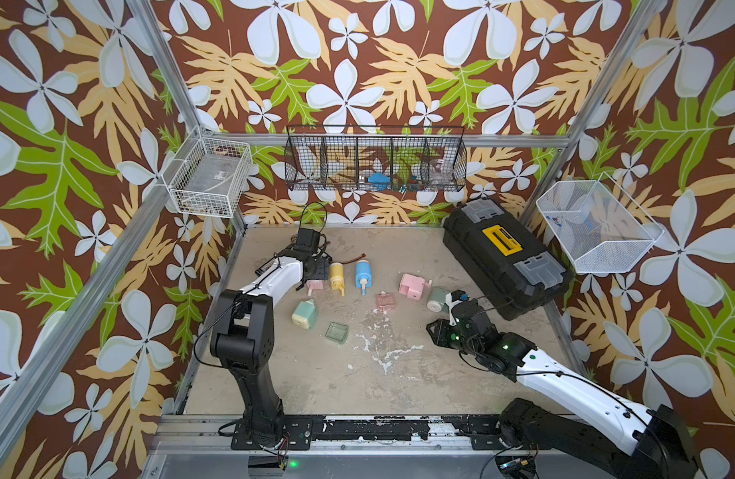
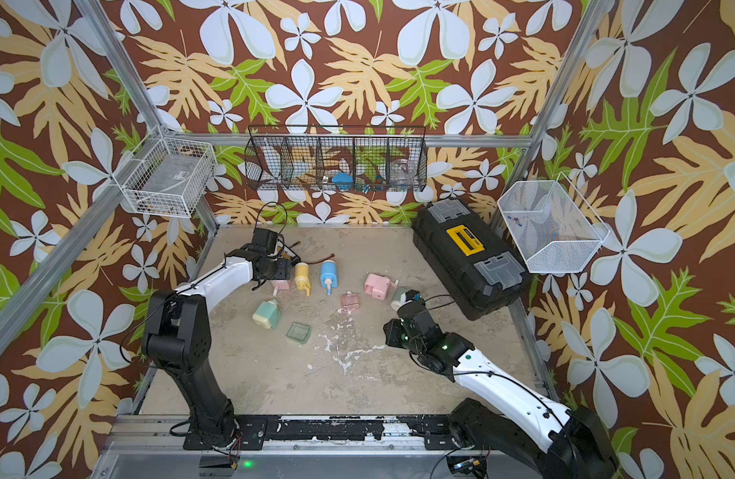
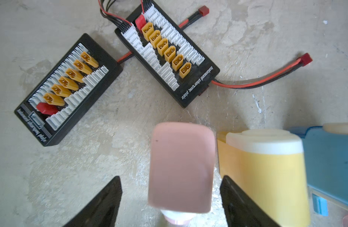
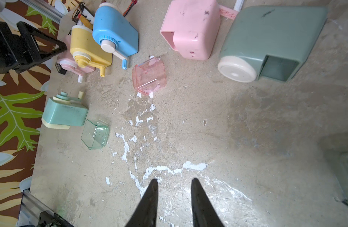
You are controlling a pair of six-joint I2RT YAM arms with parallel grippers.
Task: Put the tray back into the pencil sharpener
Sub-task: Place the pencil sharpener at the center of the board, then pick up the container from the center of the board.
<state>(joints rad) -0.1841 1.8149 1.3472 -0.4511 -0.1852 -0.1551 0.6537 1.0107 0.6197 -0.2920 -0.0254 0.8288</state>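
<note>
Currently: L gripper (image 3: 171, 176) jaws spread astride small pink plastic sharpener (image 3: 181, 157), not touching; R gripper (image 4: 174, 179) narrowly parted, empty. Clear pink plastic tray (image 4: 148, 78) lies loose on table (image 4: 228, 137), near boxy pink sharpener (image 4: 190, 29) w/ empty slot. Risk: thin tray slips, or enters skewed and jams; L gripper knocks yellow plastic sharpener (image 3: 263, 173).

Only one legible text. A black charging board (image 3: 167, 56) on the worktop, seen in the left wrist view, carries white lettering along one short end: "balanced charging plate". It appears upside down in that picture. The second black charging board (image 3: 68, 89) beside it has the same style of white lettering at its end. The last word looks like "plate"; the rest is too blurred to read. The yellow label (image 1: 502, 239) on the black toolbox (image 1: 523, 273) is too small to read.
</note>
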